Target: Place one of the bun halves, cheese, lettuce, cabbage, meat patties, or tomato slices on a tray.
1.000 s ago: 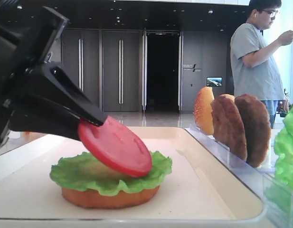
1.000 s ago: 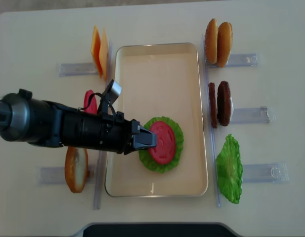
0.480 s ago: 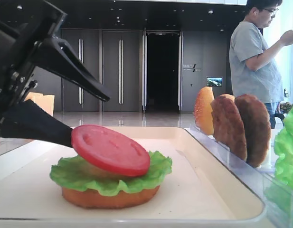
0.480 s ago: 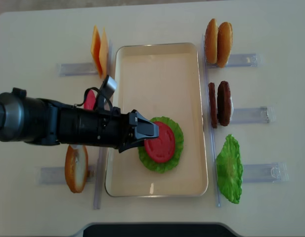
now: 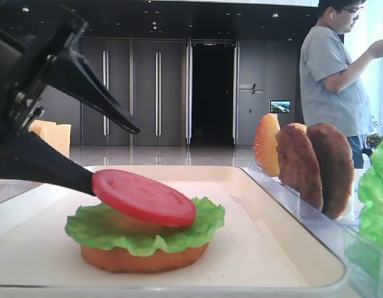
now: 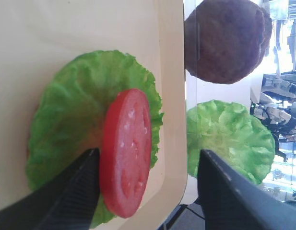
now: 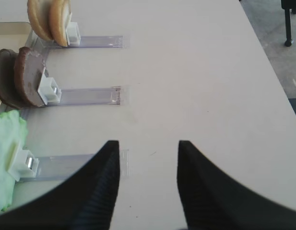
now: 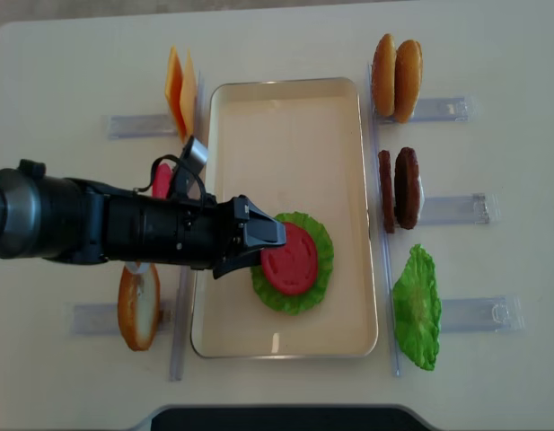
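Note:
A red tomato slice lies nearly flat on a green lettuce leaf and a flat bun half, stacked on the cream tray. My left gripper is open around the slice's left edge. Its lower finger touches the slice and the upper finger stands well above it. The left wrist view shows the tomato slice resting against one finger, far from the other finger. My right gripper is open over bare table, holding nothing.
Clear racks flank the tray: cheese, another tomato slice and a bun half on the left; buns, meat patties and a lettuce leaf on the right. A person stands behind.
My left gripper has opened wide and let go of the tomato slice. The slice has dropped from a steep tilt to lying almost flat on the lettuce.

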Available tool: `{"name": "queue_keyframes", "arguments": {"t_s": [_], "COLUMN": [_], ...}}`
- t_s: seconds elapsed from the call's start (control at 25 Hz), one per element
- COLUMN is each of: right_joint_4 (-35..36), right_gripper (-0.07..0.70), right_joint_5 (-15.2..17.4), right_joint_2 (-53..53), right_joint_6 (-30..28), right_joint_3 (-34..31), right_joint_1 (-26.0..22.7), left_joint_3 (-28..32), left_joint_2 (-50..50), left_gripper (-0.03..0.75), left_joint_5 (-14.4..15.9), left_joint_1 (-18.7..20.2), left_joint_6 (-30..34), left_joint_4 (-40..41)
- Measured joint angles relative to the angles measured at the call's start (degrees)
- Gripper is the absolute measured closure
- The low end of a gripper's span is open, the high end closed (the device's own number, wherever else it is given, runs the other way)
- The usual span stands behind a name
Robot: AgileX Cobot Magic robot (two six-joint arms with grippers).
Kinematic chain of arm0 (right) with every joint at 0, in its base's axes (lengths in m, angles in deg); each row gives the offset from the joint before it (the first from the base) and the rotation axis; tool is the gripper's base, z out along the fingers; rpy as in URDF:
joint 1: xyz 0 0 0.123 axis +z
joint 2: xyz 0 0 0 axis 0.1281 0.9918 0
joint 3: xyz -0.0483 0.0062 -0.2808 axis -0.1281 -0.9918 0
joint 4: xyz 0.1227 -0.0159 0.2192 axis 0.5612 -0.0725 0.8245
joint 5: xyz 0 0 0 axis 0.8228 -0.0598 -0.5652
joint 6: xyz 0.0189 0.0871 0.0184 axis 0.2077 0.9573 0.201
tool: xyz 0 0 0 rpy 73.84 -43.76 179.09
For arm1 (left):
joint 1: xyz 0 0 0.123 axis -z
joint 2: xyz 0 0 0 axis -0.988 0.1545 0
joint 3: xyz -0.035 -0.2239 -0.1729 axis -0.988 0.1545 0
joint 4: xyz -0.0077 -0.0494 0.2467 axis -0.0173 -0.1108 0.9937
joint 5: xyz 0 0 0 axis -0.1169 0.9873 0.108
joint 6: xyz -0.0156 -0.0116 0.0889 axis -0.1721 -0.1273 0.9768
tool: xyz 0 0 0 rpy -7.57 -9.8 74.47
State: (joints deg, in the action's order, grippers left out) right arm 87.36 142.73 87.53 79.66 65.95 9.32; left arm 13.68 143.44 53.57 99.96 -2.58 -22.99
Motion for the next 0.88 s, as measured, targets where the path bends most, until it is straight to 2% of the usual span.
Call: {"name": "queue_keyframes", "arguments": {"t_s": [0.4, 0.52, 0.72, 0.88], "right_joint_4": [0.0, 0.0, 0.0, 0.0], "right_gripper": [0.325, 0.325, 0.325, 0.325], "right_joint_5": [0.0, 0.0, 0.0, 0.0], "right_joint_2": [0.0, 0.0, 0.0, 0.0], "right_joint_6": [0.0, 0.0, 0.0, 0.0], "right_joint_3": [0.0, 0.0, 0.0, 0.0], "right_joint_1": [0.0, 0.0, 0.1, 1.0], "left_joint_3": [0.0, 0.0, -0.1, -3.4], "left_joint_2": [-5.2, -6.4, -9.6, -13.6], "left_gripper": [0.236, 0.26, 0.284, 0.286], "left_joint_5": [-4.4, -6.3, -7.4, -8.2], "left_joint_1": [0.0, 0.0, 0.0, 0.0], "left_joint_6": [-8.9, -12.8, -16.4, -25.4], "left_joint_4": [7.1, 10.5, 13.1, 23.2]}}
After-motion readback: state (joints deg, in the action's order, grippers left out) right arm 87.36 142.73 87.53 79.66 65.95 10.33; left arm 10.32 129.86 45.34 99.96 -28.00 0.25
